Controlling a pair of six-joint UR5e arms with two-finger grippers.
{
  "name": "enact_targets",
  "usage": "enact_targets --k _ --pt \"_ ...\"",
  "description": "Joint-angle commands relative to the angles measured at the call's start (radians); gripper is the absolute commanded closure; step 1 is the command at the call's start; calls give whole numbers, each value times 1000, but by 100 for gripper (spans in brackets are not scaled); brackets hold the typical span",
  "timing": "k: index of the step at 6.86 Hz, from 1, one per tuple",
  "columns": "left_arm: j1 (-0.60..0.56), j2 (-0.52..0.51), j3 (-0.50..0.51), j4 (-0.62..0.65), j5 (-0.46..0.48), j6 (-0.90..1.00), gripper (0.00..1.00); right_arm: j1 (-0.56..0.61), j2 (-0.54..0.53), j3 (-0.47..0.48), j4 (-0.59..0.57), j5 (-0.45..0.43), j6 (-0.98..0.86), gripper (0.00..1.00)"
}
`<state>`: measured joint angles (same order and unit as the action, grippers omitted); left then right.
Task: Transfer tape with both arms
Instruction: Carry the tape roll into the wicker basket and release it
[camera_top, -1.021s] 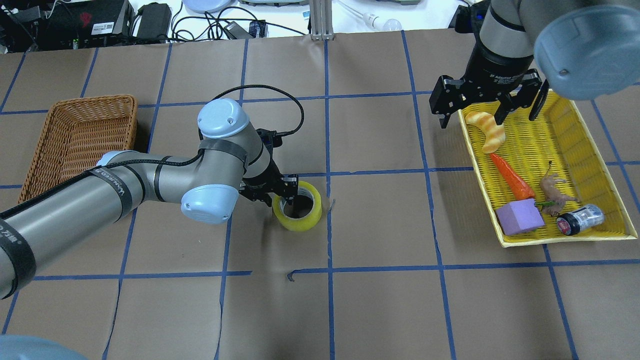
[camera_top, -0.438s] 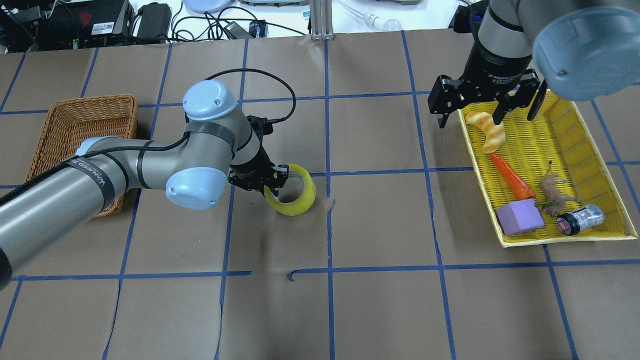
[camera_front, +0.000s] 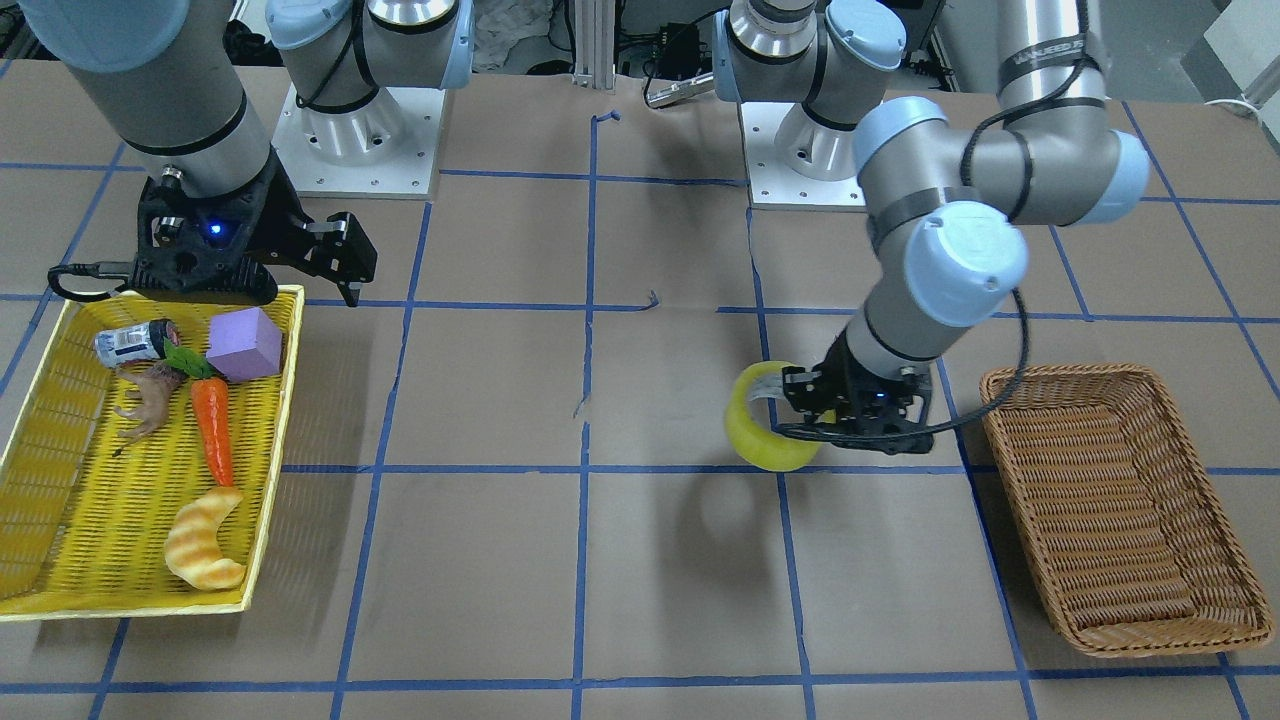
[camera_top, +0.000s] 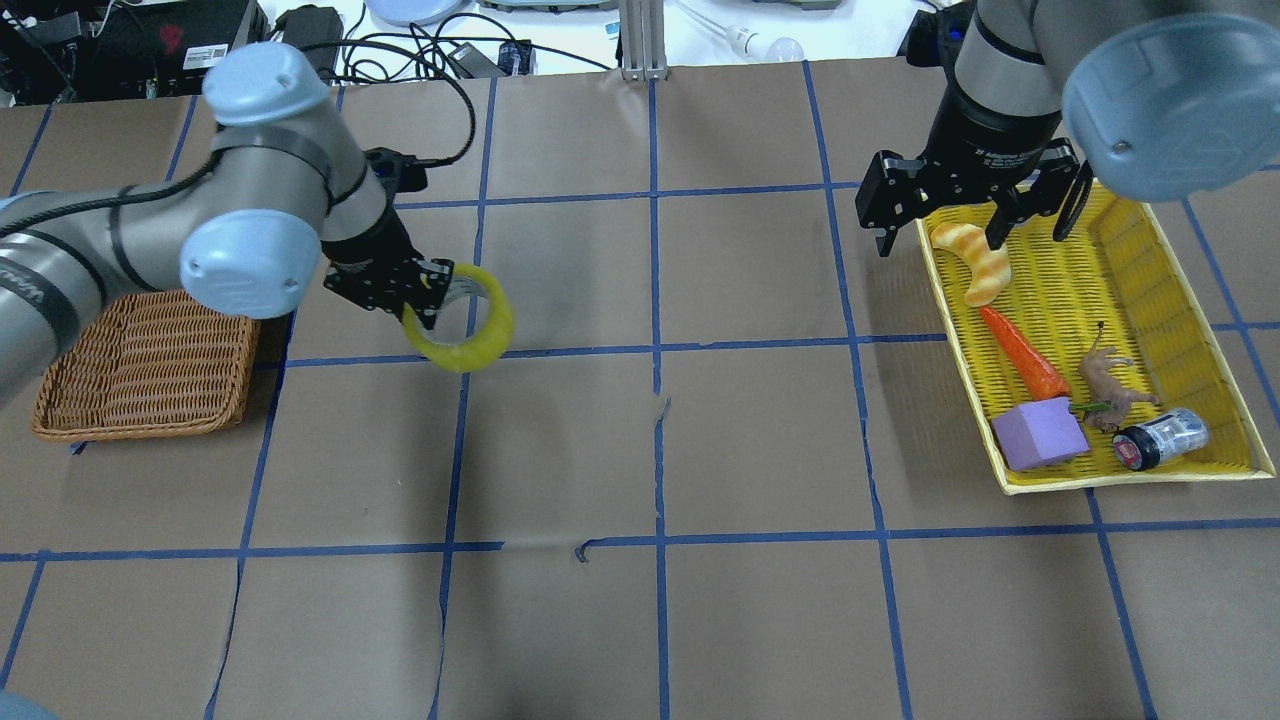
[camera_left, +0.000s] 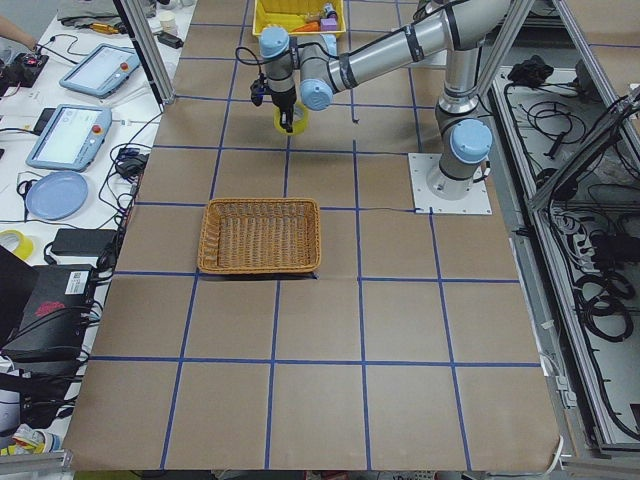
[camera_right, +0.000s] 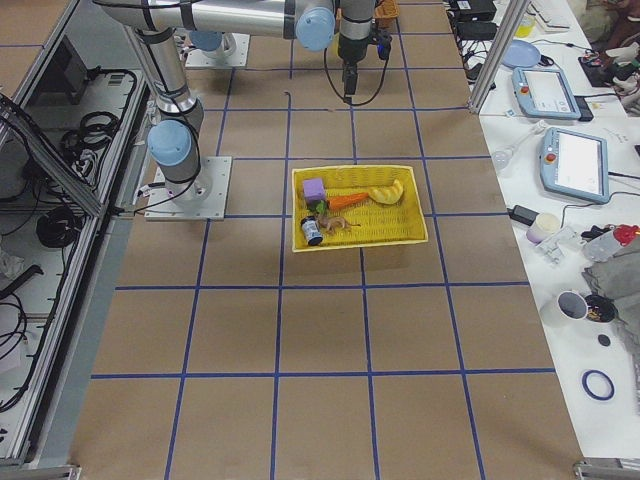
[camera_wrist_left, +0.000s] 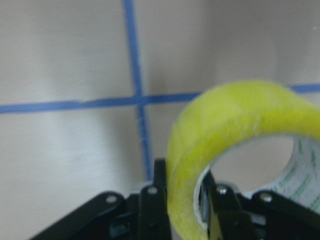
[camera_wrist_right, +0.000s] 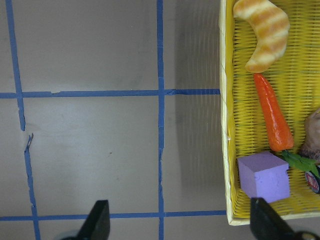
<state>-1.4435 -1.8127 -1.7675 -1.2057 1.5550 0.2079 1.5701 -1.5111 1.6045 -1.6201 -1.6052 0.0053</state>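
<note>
The yellow tape hangs tilted in the air, left of the table's middle. My left gripper is shut on its wall, one finger inside the ring and one outside. The left wrist view shows the tape clamped between the fingers. In the front view the tape casts a shadow on the paper below it. My right gripper is wide open and empty, hovering beside the left edge of the yellow tray.
A brown wicker basket sits at the left, close beside my left arm; it also shows in the front view. The tray holds a carrot, a purple block, a toy animal and a small can. Blue tape lines grid the brown paper.
My left arm has lifted the tape off the table and carried it left and farther away, toward the basket. The right gripper has stayed almost still beside the tray.
</note>
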Motion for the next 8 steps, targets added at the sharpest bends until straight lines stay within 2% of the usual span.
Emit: enact_targets --k 1,2,4,6,8 --pt "296 16 16 -15 28 378 100 -1 2 0 -4 5 9 0" --pt "415 9 17 3 25 524 100 -1 3 2 -9 7 5 0" --pt "536 -31 7 160 26 733 100 2 3 24 -42 13 5 0" --pt "554 -118 4 335 25 748 100 2 3 29 -47 13 2 0" --pt "554 -213 5 342 -1 734 100 2 2 31 -49 11 -2 0"
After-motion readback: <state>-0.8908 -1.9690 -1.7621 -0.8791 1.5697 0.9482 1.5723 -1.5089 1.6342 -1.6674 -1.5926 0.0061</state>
